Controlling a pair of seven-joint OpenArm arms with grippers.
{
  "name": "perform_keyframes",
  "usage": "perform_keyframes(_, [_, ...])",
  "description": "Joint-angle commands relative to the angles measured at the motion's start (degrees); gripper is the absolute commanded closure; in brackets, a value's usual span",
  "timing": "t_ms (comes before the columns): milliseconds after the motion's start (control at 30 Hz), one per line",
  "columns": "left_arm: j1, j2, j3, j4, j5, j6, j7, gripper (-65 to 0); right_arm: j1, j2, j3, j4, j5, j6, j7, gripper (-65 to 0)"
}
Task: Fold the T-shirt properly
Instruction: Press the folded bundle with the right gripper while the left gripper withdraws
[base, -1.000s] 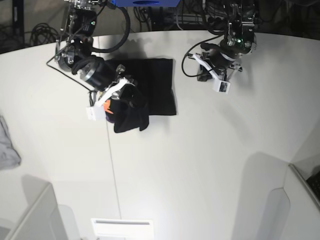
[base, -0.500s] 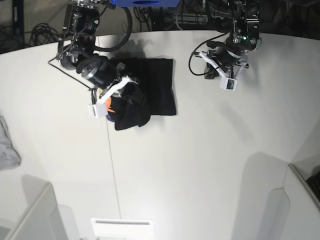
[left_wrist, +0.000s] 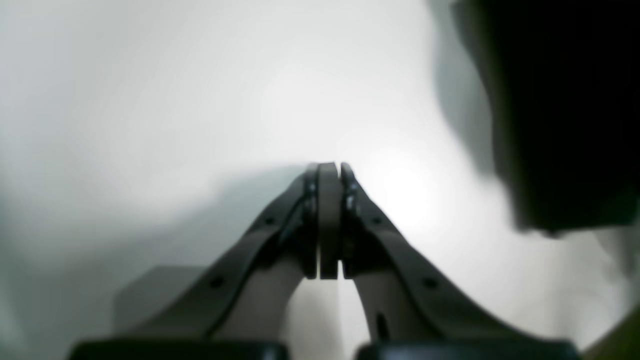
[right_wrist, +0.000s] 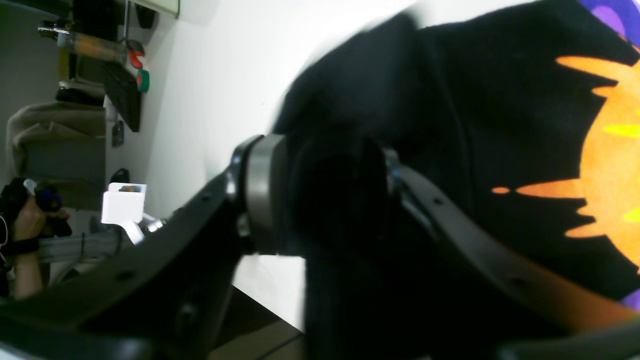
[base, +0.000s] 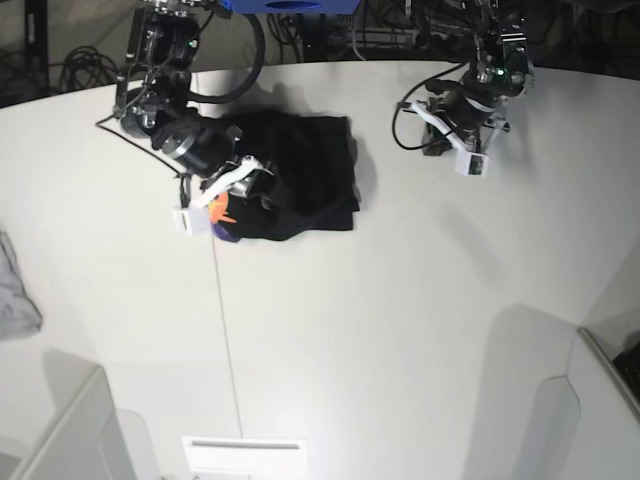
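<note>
While black T-shirt (right_wrist: 500, 125) sits btwn R gripper (right_wrist: 325, 200) jaws, they're parted.

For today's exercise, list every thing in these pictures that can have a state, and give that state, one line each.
T-shirt: lying on the table, partly folded, orange print showing at its left edge.
Right claw: jaws apart, with black shirt cloth between them.
Left claw: shut, empty, off the shirt.
Grey cloth: crumpled at the table's left edge.
</note>
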Motion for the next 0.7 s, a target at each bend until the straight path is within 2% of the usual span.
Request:
perform_keyframes(0, [0.7, -0.5, -1.2, 1.0, -2.2, 0.3, -0.7, 0.0, 0.4, -0.1, -1.2, 0.8, 1.2, 0.2, 0.7, -26.6])
perform_keyframes(200, [3.1, -7.4, -7.2, 0.8, -18.6, 0.3, -0.7, 0.0, 0.5, 0.3, -6.6, 0.8, 1.2, 0.2, 1.0, -26.3])
perform_keyframes(267, [4.1, -9.3, -8.6, 0.7, -20.9, 0.3, -0.7, 0.0, 0.5, 0.5, -7.9, 1.0, 1.1, 0.2, 0.8, -26.3])
perform_keyframes(333, [4.5, -9.9, -10.4, 0.6, -21.4, 0.3, -0.8, 0.0, 0.5, 2.0, -8.4, 1.8, 1.1, 0.2, 1.0, -26.0])
perform_keyframes(400, [4.6, -9.8, -12.7, 0.5, -21.3, 0.3, -0.8, 0.0, 0.5, 3.9, -7.9, 3.2, 1.1, 0.2, 1.3, -21.2])
perform_keyframes(433, [5.1, -9.8, -13.6, 0.4, -21.3, 0.1, -0.8, 0.0, 0.5, 4.8, -7.1, 3.8, 1.1, 0.2, 2.0, -16.8])
perform_keyframes(500, [5.8, -9.8, -15.0, 0.4, -21.3, -2.1, -0.8, 0.0, 0.0, 6.6, -5.8, 3.9, 1.1, 0.2, 3.5, -3.5])
perform_keyframes(533, [6.0, -9.8, -15.7, 0.4, -21.3, -3.6, -0.8, 0.0, -0.4, 7.6, -5.6, 3.8, 1.1, 0.2, 4.2, 0.0])
perform_keyframes(600, [6.0, -9.6, -17.0, 0.4, -21.1, -5.4, -0.8, 0.0, -1.3, 9.3, -5.7, 3.0, 1.1, 0.2, 5.2, 0.0])
perform_keyframes(667, [6.0, -9.5, -17.5, 0.4, -21.1, -5.6, -0.8, 0.0, -2.5, 10.4, -5.9, 1.4, 1.1, 0.2, 6.4, 0.0])
